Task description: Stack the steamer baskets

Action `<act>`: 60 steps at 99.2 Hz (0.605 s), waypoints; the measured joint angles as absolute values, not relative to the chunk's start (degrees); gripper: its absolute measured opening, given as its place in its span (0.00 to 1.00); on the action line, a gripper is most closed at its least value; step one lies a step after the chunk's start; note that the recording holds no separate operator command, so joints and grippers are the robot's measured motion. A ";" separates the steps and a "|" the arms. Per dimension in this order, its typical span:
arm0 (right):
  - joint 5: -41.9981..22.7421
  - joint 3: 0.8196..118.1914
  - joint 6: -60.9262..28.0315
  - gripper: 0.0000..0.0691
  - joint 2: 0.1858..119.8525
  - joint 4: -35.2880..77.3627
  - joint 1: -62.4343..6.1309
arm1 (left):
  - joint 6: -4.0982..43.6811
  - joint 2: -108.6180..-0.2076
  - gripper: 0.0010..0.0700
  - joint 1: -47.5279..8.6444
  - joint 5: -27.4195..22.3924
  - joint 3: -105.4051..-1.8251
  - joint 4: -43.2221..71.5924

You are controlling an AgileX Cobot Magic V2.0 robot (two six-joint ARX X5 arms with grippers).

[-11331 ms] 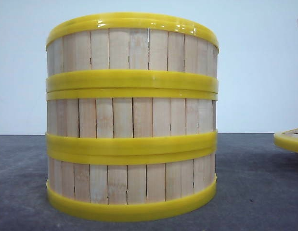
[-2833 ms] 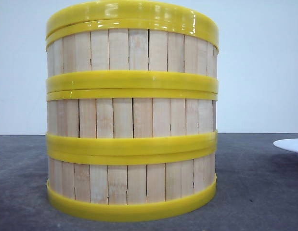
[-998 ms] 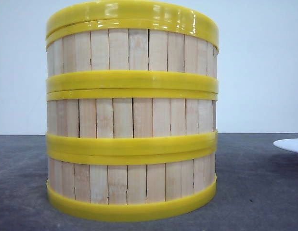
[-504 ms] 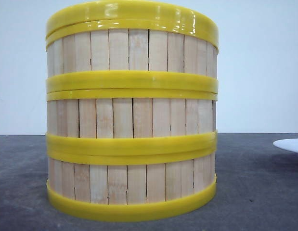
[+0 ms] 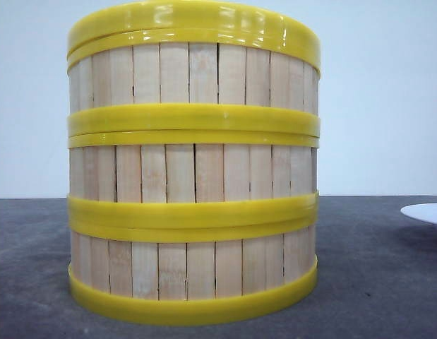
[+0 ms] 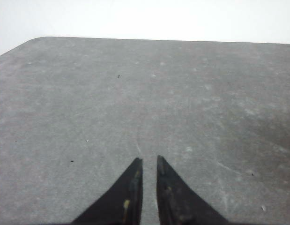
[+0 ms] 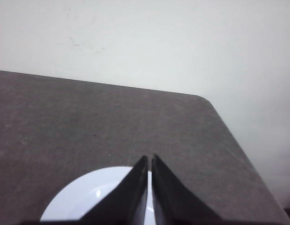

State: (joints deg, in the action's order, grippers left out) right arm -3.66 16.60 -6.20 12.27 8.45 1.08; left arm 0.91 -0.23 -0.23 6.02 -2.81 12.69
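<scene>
Steamer baskets (image 5: 193,169) unmoved (fourth perhaps atop)

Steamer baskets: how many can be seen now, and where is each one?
3, all in one stack of steamer baskets on the table: bottom, middle, top. The topmost yellow rim looks doubled, so a flatter piece may lie above.

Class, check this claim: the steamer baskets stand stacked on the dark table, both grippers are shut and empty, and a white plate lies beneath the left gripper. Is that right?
One detail is wrong. The white plate lies beneath the right gripper, as the right wrist view shows; the left gripper has only bare table below it. The steamer baskets do stand stacked, and both grippers are shut and empty.
</scene>
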 joint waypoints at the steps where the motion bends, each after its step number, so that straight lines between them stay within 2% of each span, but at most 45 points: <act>1: -3.49 16.12 -6.20 0.01 11.88 8.25 1.08 | 0.91 -0.23 0.03 -0.23 6.02 -2.81 12.69; 17: -1.50 10.22 -5.91 0.01 7.09 6.96 1.17 | 0.91 -0.23 0.03 -0.23 6.02 -2.81 12.69; 60: -1.50 0.86 -2.90 0.01 0.36 6.35 1.19 | 0.91 -0.23 0.03 -0.23 6.02 -2.81 12.69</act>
